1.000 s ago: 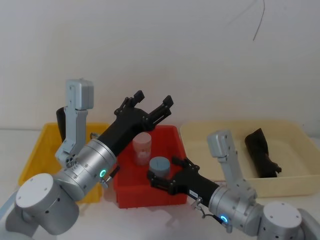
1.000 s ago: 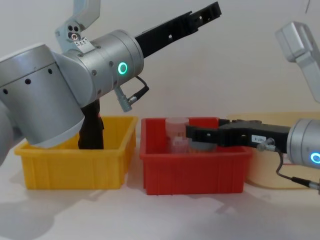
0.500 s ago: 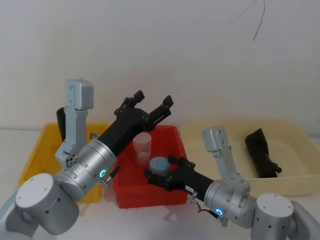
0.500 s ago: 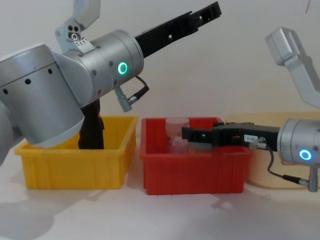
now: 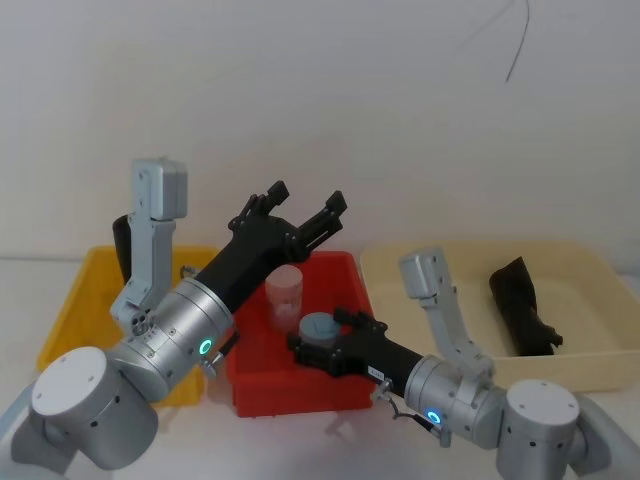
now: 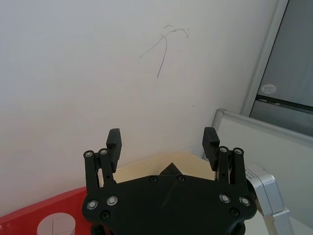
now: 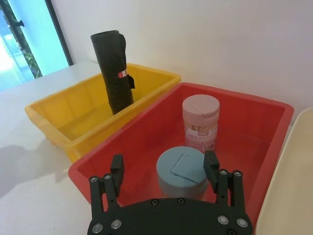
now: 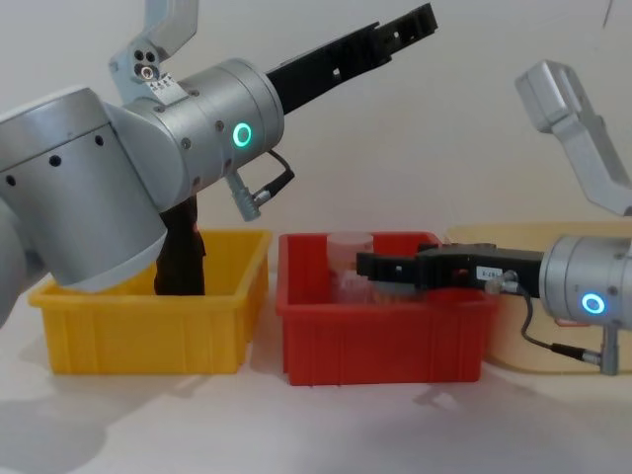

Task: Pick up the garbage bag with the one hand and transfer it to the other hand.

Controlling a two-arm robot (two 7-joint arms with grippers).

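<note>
Black crinkled plastic forms the cylindrical garbage bag roll (image 7: 113, 68), upright in the smooth yellow bin (image 7: 58, 120). Left gripper (image 5: 305, 198) is raised, fingers spread, empty. Right gripper (image 7: 164, 164) sits low over the red bin (image 7: 142, 142), fingers spread astride the round blue-lidded jar (image 7: 182, 169).

The left gripper (image 6: 162, 139) and right gripper (image 7: 164, 164) are black, studded with silver screws. Behind them glow a green ring (image 8: 242, 135) and a blue ring (image 8: 592, 303).

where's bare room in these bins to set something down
Free: the floor of the yellow bin beside the garbage bag. Crowded: the red bin, holding a pink jar and a blue-lidded jar flanked by the open right hand.
</note>
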